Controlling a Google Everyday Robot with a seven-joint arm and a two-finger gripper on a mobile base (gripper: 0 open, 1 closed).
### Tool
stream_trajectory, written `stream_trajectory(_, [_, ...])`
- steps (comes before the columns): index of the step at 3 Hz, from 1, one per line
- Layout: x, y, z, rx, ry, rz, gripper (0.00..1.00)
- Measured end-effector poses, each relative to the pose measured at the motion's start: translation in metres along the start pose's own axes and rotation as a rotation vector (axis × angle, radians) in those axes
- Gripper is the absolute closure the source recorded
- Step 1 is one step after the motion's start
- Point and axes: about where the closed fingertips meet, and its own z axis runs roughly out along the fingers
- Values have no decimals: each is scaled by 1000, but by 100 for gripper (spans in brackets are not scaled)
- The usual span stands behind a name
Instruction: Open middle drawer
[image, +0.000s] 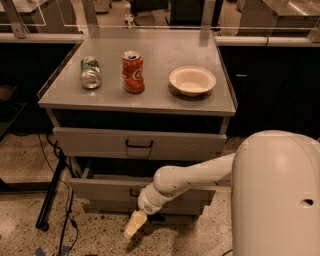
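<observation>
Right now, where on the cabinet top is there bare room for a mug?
Bare: the back strip behind the green can, red soda can and white bowl. Crowded: that middle row. The gripper hangs low by the middle drawer.

1. The upright can (133, 72) was placed on the cabinet top (150, 102).
2. A tipped can (90, 72) was laid just left of the upright can.
3. A bowl (192, 80) was set to its right, apart from it.
4. The top drawer (95, 142) was found below the upright can, and the middle drawer (100, 189) lower still.
5. The gripper (135, 223) was held lowest, before the middle drawer, over the floor (30, 165).
</observation>
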Motion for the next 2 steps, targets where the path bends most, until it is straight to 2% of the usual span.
stream_trajectory(1, [0,0,1,-7,-2,-5,0])
stream_trajectory(2, [7,17,-7,-33,19,-18,0])
